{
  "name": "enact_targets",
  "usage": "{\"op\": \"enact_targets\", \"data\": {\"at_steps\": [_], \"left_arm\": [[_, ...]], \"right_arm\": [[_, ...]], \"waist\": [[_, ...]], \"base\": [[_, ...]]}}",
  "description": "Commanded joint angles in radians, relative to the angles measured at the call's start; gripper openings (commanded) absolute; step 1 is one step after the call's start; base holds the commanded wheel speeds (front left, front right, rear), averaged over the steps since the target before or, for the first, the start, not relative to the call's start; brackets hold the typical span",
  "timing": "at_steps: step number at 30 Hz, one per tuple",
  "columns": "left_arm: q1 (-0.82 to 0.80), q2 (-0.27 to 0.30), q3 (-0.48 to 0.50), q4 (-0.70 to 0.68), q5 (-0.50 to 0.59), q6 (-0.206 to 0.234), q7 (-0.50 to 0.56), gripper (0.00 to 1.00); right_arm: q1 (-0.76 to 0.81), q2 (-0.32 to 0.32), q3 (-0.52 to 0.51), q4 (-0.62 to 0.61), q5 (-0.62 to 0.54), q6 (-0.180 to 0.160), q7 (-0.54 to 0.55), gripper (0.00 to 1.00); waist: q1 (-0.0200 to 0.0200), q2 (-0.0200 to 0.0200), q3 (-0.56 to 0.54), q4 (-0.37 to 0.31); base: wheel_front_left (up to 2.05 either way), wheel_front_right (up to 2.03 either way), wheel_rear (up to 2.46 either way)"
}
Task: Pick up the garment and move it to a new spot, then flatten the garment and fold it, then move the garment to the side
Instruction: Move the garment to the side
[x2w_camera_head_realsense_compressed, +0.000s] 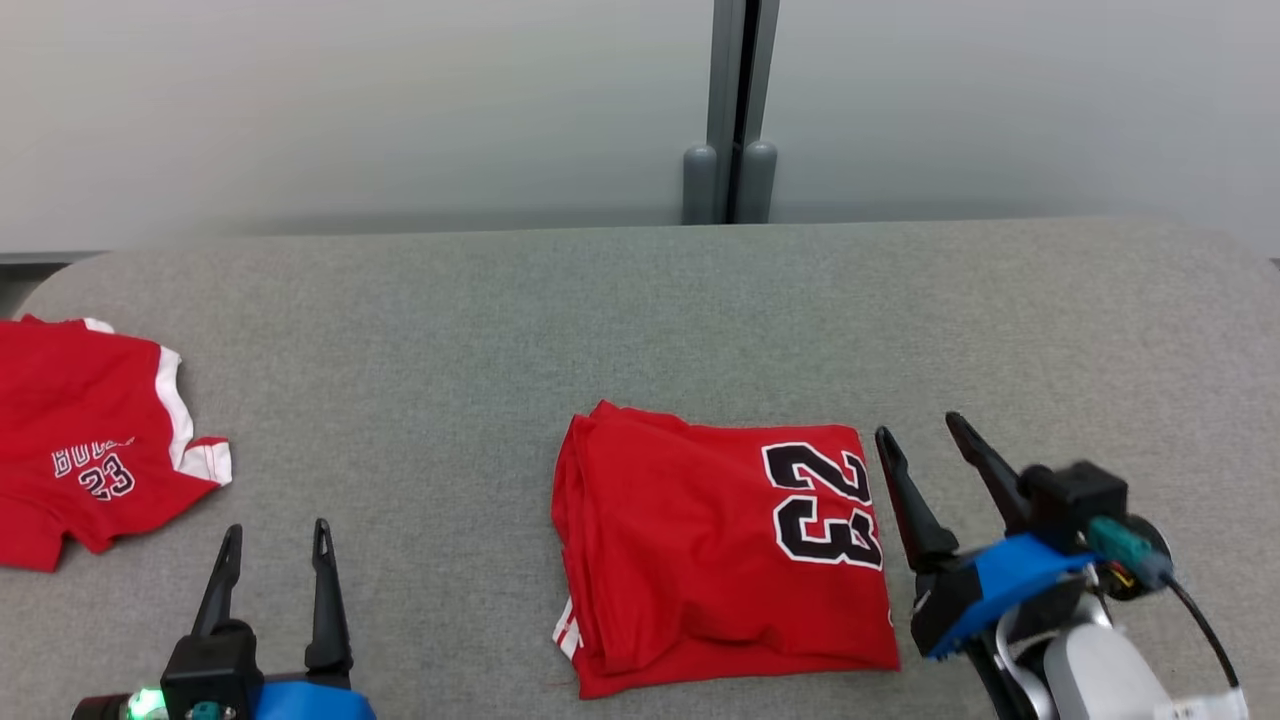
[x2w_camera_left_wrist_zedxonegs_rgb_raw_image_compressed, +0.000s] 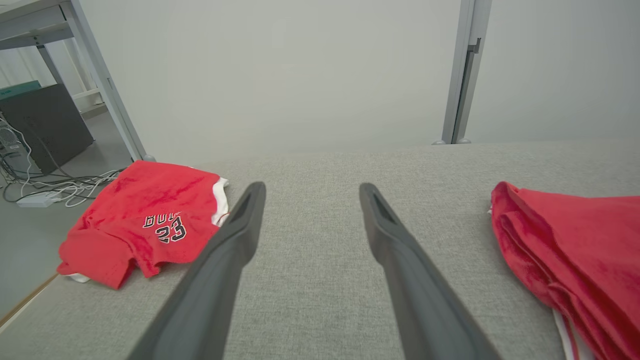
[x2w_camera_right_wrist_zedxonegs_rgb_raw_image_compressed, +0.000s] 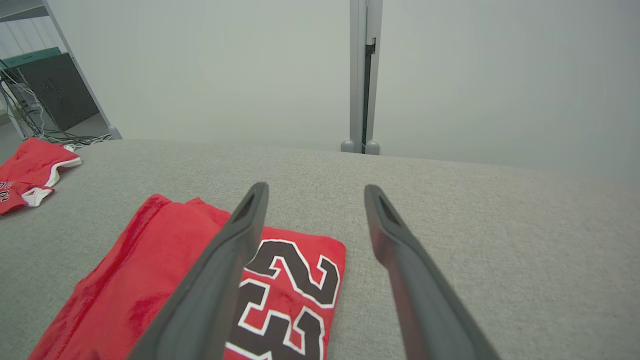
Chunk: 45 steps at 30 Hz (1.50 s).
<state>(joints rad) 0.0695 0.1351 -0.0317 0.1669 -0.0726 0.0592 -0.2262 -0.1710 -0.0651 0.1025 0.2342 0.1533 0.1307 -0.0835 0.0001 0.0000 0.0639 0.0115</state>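
Note:
A red garment (x2w_camera_head_realsense_compressed: 720, 560) with a black "23" lies folded into a rough square on the grey cloth table, near the front middle. The left wrist view catches its folded edge (x2w_camera_left_wrist_zedxonegs_rgb_raw_image_compressed: 575, 250) at the right; the right wrist view has it (x2w_camera_right_wrist_zedxonegs_rgb_raw_image_compressed: 150, 280) at the lower left. My right gripper (x2w_camera_head_realsense_compressed: 918, 425) stands open just right of the garment, clear of the cloth, nothing between its fingers. In its own view that gripper (x2w_camera_right_wrist_zedxonegs_rgb_raw_image_compressed: 314, 187) has its left finger over the number. My left gripper (x2w_camera_head_realsense_compressed: 277, 530) is open near the front left, well apart from the garment, and open in its own view (x2w_camera_left_wrist_zedxonegs_rgb_raw_image_compressed: 310, 186).
A second red jersey (x2w_camera_head_realsense_compressed: 90, 440) with white trim and "23" lies rumpled at the table's left edge, also in the left wrist view (x2w_camera_left_wrist_zedxonegs_rgb_raw_image_compressed: 145, 215). Beyond the table's far edge is a pale wall with a grey post (x2w_camera_head_realsense_compressed: 735, 110). Cables and a dark box (x2w_camera_left_wrist_zedxonegs_rgb_raw_image_compressed: 40, 125) are on the floor at left.

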Motion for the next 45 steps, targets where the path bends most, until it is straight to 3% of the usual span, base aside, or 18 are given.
{"op": "enact_targets", "data": {"at_steps": [1,9,23,24,26,34,39,45], "left_arm": [[-0.026,0.010,0.001,0.009,-0.007,-0.005,-0.006,1.00],[-0.090,0.003,-0.024,0.038,-0.003,-0.012,-0.021,1.00],[-0.127,-0.015,-0.038,0.061,-0.014,0.003,-0.037,1.00],[-0.131,-0.016,-0.039,0.063,-0.016,0.002,-0.037,1.00],[-0.139,-0.018,-0.041,0.065,-0.019,0.001,-0.039,1.00],[-0.168,-0.025,-0.044,0.023,-0.014,0.005,-0.040,1.00],[-0.197,-0.032,-0.050,-0.007,-0.006,0.010,-0.040,1.00],[-0.235,-0.038,-0.043,-0.042,-0.004,0.014,-0.039,1.00]], "right_arm": [[-0.039,-0.009,0.011,0.033,0.007,0.000,0.022,1.00],[-0.147,-0.039,0.042,0.239,0.028,0.000,0.023,1.00],[-0.156,0.004,0.124,0.521,0.071,0.002,-0.021,1.00],[-0.157,0.007,0.137,0.533,0.077,0.002,-0.024,0.63],[-0.168,0.011,0.148,0.547,0.091,0.002,-0.037,0.00],[-0.312,-0.055,0.172,0.537,0.071,0.000,-0.091,0.00],[-0.454,-0.144,0.281,0.518,0.043,0.000,-0.068,0.00],[-0.594,-0.241,0.341,0.498,0.101,0.000,-0.045,0.00]], "waist": [[-0.0001,0.0000,0.016,0.011],[-0.0001,0.0000,0.070,0.044],[-0.0001,0.0000,0.124,0.051],[-0.0001,0.0000,0.126,0.051],[-0.0001,0.0000,0.128,0.052],[-0.0001,0.0000,0.146,0.063],[-0.0001,0.0000,0.181,0.067],[-0.0001,0.0000,0.246,0.044]], "base": [[0.00,0.00,0.00],[0.00,0.00,0.00],[0.00,0.00,0.00],[0.00,0.00,0.00],[0.00,0.00,0.00],[0.00,0.00,0.00],[0.00,0.00,0.00],[0.00,0.00,0.00]]}}
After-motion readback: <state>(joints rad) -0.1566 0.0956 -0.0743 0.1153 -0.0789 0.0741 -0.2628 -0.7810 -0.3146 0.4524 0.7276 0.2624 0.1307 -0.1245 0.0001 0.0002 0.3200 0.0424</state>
